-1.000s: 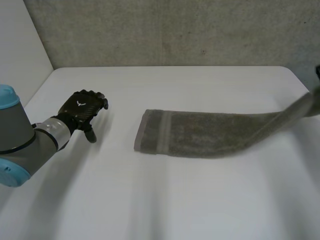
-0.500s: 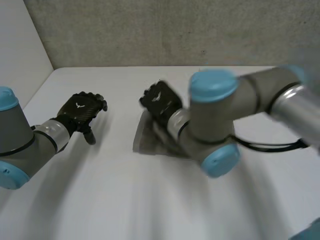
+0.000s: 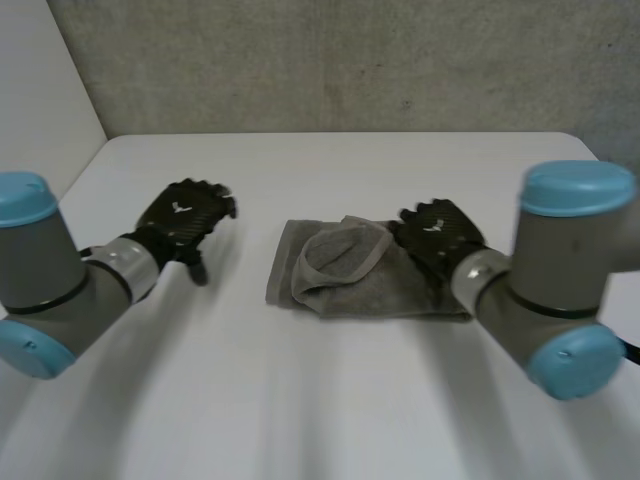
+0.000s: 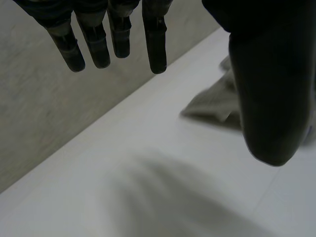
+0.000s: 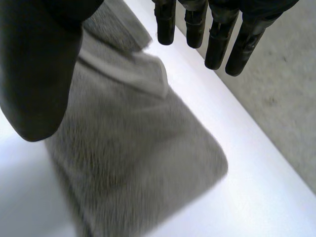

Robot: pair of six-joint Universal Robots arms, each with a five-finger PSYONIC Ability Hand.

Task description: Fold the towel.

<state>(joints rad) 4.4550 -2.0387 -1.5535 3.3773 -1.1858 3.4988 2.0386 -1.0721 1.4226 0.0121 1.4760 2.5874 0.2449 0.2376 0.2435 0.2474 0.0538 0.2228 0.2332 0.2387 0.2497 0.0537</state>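
A grey towel [image 3: 360, 280] lies folded over on the white table [image 3: 320, 400], its top layer rumpled into a loop near the left end. My right hand [image 3: 440, 235] hovers over the towel's right part with fingers straight and nothing in them; in the right wrist view the towel [image 5: 133, 163] lies under the open palm, fingers [image 5: 217, 34] spread above it. My left hand [image 3: 185, 220] is open above the bare table, left of the towel. From the left wrist, the towel [image 4: 212, 101] lies off beyond the thumb [image 4: 271, 84].
A rough grey wall [image 3: 330, 60] stands behind the table's far edge. A pale wall [image 3: 40, 100] borders the left side. The right arm's elbow [image 3: 560, 300] sits low over the table's right part.
The right hand carried the towel's right end across to the left, let it go, and drew back to the right with fingers open. The towel now lies folded. The left hand shifted slightly to the right.
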